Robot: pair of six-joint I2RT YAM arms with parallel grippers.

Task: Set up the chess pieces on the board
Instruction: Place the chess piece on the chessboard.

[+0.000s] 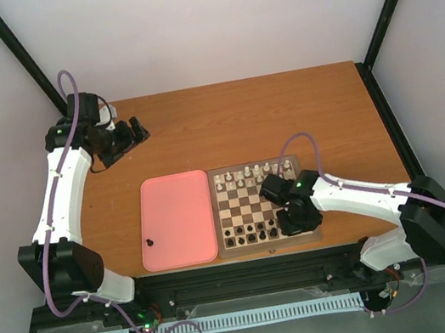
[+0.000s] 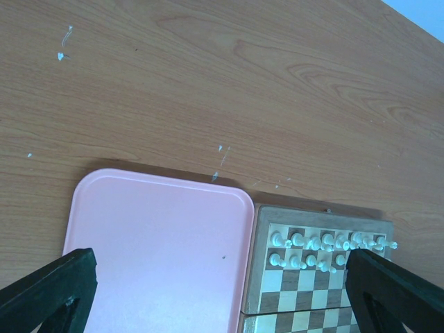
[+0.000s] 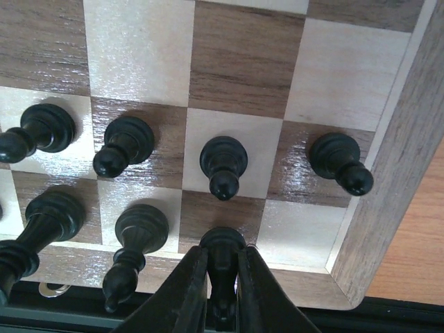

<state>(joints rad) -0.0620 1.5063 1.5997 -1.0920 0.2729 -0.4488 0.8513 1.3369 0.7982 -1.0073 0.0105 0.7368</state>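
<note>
Black piece (image 3: 222,244) — board (image 3: 388,180) edge row (tight)

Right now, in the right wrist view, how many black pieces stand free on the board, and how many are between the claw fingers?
Free black pieces on the board: 6
Black piece in the right claw: 1
Total: 7

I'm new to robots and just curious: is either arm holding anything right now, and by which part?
The right gripper pinches a black chess piece by its upper part, base on the board. The left gripper holds nothing.
</note>
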